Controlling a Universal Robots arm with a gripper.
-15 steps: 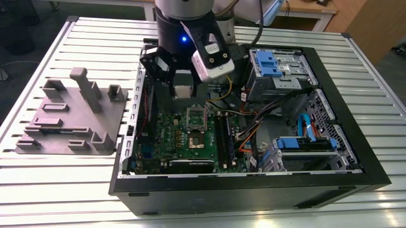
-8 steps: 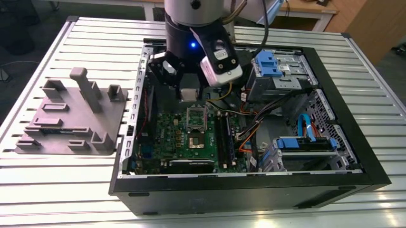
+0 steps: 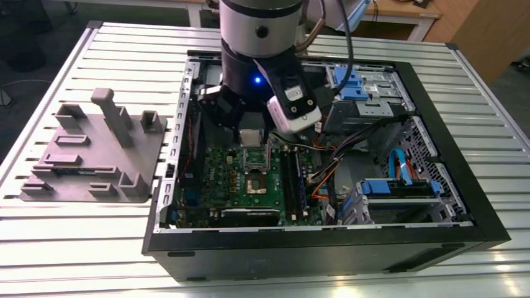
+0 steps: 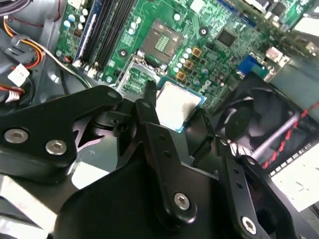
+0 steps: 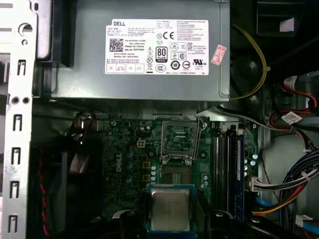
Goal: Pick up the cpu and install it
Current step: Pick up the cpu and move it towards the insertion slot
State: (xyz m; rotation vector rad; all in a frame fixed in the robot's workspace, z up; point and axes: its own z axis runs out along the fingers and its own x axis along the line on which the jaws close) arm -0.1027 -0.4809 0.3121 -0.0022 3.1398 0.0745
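Observation:
The cpu is a flat square chip with a shiny silver top. My gripper is shut on it, a black finger against each side. In the exterior view the gripper hangs inside the open computer case, just above the green motherboard, with the cpu a pale square under it. The dark square socket lies open a short way beyond the chip. Its metal frame is flipped up. The chip hangs clear of the board.
The case lies on its side on a slatted metal table. A grey plastic tray with upright blocks sits at the exterior view's left. A power supply box, memory slots, a black fan and bundles of cables crowd around the socket.

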